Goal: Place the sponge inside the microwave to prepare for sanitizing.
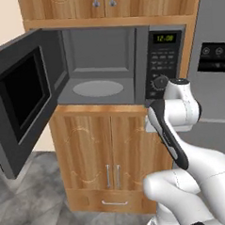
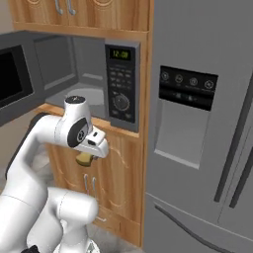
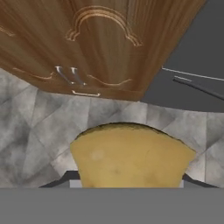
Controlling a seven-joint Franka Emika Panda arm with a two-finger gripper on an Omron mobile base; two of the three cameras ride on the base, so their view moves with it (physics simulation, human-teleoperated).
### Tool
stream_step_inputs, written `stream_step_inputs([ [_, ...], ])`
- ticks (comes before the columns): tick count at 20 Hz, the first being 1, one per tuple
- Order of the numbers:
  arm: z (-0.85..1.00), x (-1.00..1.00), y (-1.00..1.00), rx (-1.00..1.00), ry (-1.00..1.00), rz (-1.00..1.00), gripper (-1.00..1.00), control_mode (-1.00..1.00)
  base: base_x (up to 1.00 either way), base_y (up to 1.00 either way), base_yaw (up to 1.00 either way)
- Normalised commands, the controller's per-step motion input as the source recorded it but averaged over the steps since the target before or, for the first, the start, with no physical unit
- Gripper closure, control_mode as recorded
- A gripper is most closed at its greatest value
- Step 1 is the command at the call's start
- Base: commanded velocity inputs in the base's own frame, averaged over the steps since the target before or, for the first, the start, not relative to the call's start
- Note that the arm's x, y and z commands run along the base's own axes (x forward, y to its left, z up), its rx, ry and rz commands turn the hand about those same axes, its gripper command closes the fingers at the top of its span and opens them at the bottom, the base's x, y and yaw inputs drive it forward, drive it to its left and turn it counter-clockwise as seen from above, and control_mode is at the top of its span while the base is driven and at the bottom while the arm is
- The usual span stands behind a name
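Observation:
The microwave (image 1: 164, 59) stands built into the wooden cabinetry with its black-windowed door (image 1: 23, 94) swung wide open to the left. Its grey cavity and round turntable (image 1: 98, 88) are bare. The panel with green digits also shows in the right base view (image 2: 121, 84). My gripper (image 2: 87, 156) hangs low in front of the lower cabinet, below and right of the cavity, pointing down at the floor. It is shut on the yellow-olive sponge (image 2: 84, 159). In the hand view the sponge (image 3: 131, 153) bulges up from between the fingers of the gripper (image 3: 127, 181) and hides most of them.
A tall grey fridge (image 2: 197, 123) with a dispenser panel stands right of the microwave. Wooden cabinet doors with handles (image 1: 107, 147) sit under the microwave, above a grey tiled floor (image 3: 43, 122). The open microwave door juts out at the left.

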Motion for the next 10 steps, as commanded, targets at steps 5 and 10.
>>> stream_step_inputs([
  [5, 0.00, 0.00, 0.00, 0.00, 0.00, 0.00, 1.00, 1.00, 0.32, 0.22, 0.12],
  [10, 0.00, 0.00, 0.00, 0.00, 0.00, 0.00, 1.00, 1.00, 0.34, 0.69, 0.18],
])
